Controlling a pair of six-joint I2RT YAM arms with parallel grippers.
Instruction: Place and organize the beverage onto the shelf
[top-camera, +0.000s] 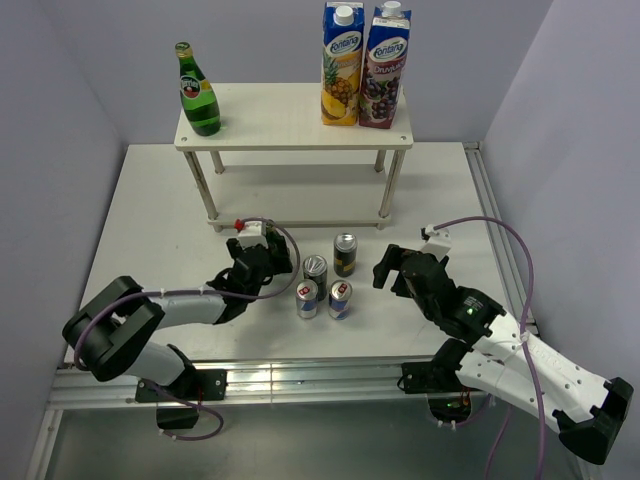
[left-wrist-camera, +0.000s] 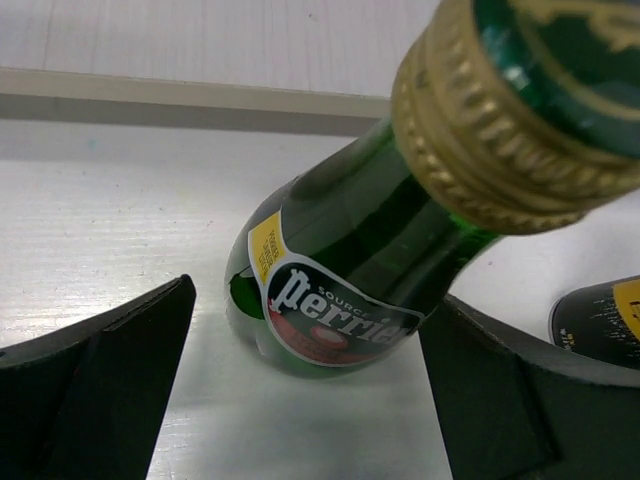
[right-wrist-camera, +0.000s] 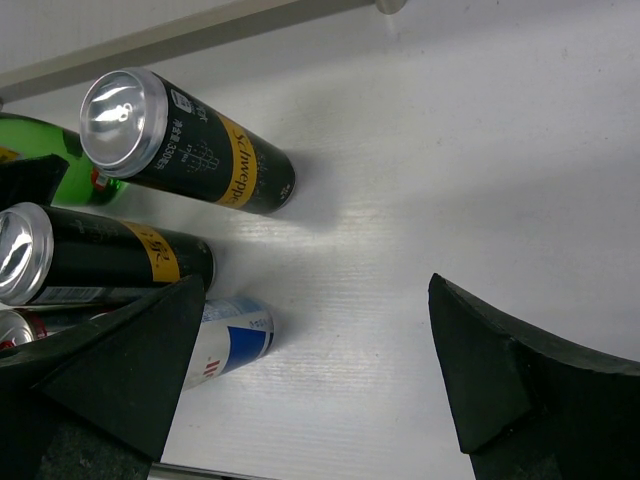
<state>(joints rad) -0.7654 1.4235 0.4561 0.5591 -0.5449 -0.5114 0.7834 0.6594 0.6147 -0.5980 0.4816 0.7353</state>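
Observation:
One green bottle (top-camera: 198, 95) stands on the left of the shelf's (top-camera: 285, 118) top board. My left gripper (top-camera: 262, 262) is low on the table in front of the shelf. In the left wrist view this gripper (left-wrist-camera: 310, 300) is open, with the second green bottle (left-wrist-camera: 340, 270) upright between its fingers, close to the right finger and apart from the left. The top view hides that bottle. Two dark slim cans (top-camera: 345, 254) (top-camera: 315, 272) and two blue-silver cans (top-camera: 307, 298) (top-camera: 340, 298) stand beside it. My right gripper (top-camera: 400, 268) (right-wrist-camera: 318, 285) is open and empty, right of the cans.
Two juice cartons (top-camera: 342, 65) (top-camera: 385, 70) stand on the right of the shelf's top board. The shelf's lower board (top-camera: 300, 222) lies just behind the left gripper. Grey walls close in the table on three sides.

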